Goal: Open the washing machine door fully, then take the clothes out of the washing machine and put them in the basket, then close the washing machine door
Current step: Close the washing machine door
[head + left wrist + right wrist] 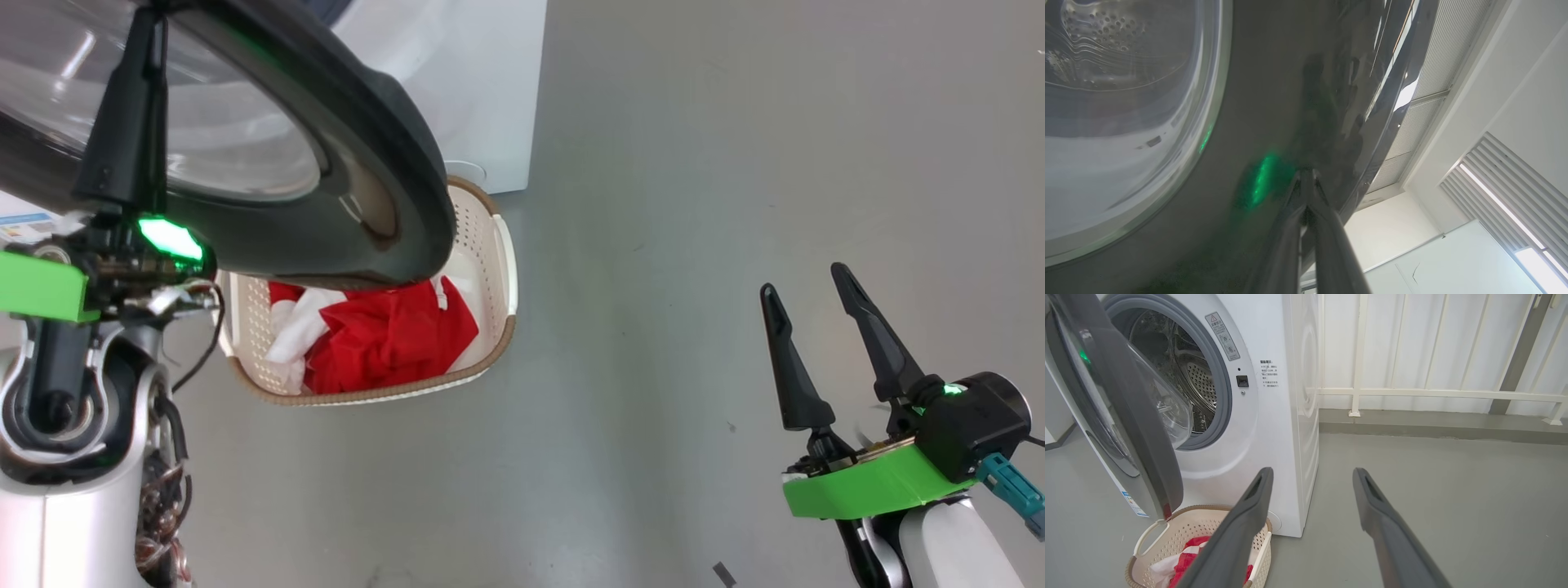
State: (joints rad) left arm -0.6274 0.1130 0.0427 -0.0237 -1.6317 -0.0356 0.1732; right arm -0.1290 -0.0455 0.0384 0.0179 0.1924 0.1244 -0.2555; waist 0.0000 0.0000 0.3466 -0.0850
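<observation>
The washing machine door (384, 163) stands part open, its black rim overhanging the basket (500, 245). My left gripper (151, 20) is shut, its fingertips (1307, 175) resting against the door's glossy outer rim (1274, 102) beside the glass porthole (1118, 122). Red and white clothes (392, 335) lie in the cream basket on the floor below the door. In the right wrist view the washing machine (1274, 416) shows its drum (1180, 363) with no clothes seen in it, the door (1135, 428) and the basket (1167, 535) with clothes (1188, 555). My right gripper (804, 282) is open and holds nothing, well right of the basket (1312, 473).
Bare grey floor (694, 204) stretches to the right of the machine and basket. A white railing (1412, 392) on a low kerb runs behind the machine's right side. A small blue label (1133, 502) shows below the door's edge.
</observation>
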